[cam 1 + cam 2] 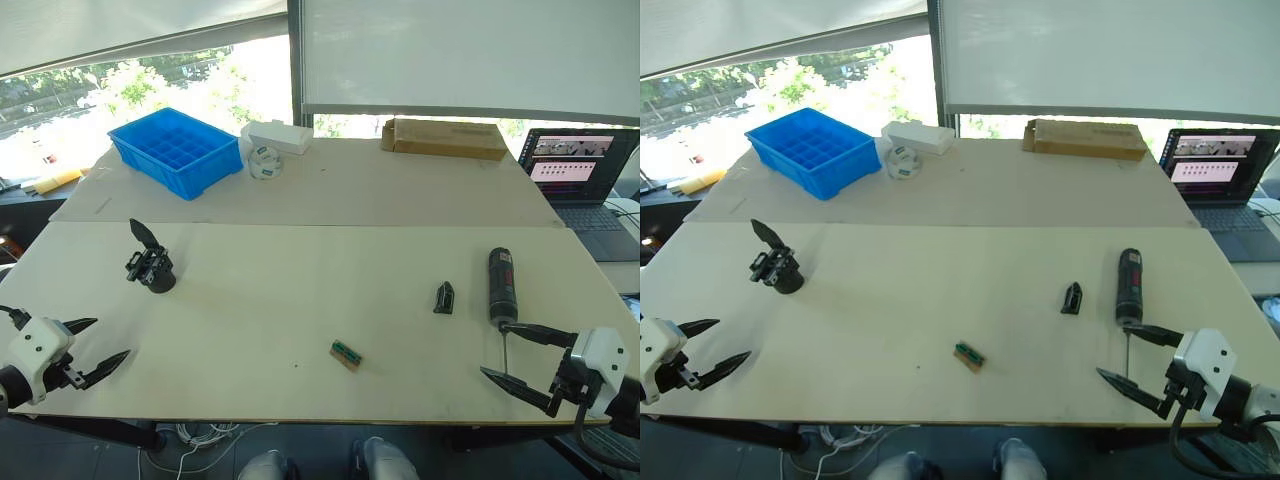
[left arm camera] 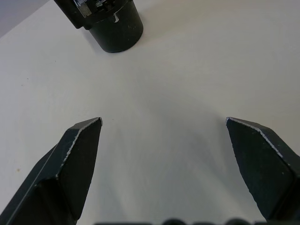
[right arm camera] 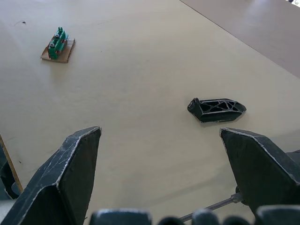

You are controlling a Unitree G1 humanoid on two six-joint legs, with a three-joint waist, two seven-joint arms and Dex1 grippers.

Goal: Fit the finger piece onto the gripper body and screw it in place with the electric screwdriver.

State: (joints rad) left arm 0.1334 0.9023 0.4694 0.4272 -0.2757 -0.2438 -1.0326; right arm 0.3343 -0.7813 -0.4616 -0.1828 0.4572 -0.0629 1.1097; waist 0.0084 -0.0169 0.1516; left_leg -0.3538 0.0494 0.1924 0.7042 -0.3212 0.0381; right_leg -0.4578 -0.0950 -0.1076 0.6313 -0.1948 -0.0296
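On a smooth pale table (image 1: pixel 300 300), the blocky black gripper body (image 1: pixel 151 265) is seen at the left, the small ribbed finger piece (image 1: pixel 444 297) right of centre, just beside the cylindrical electric screwdriver (image 1: pixel 501 285). The left gripper (image 1: pixel 92 349) and right gripper (image 1: pixel 515 356) are held with fingers apart, empty.

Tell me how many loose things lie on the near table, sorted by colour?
Black: 3 – gripper body, finger piece, electric screwdriver
Green and brown: 1 – small block
Total: 4
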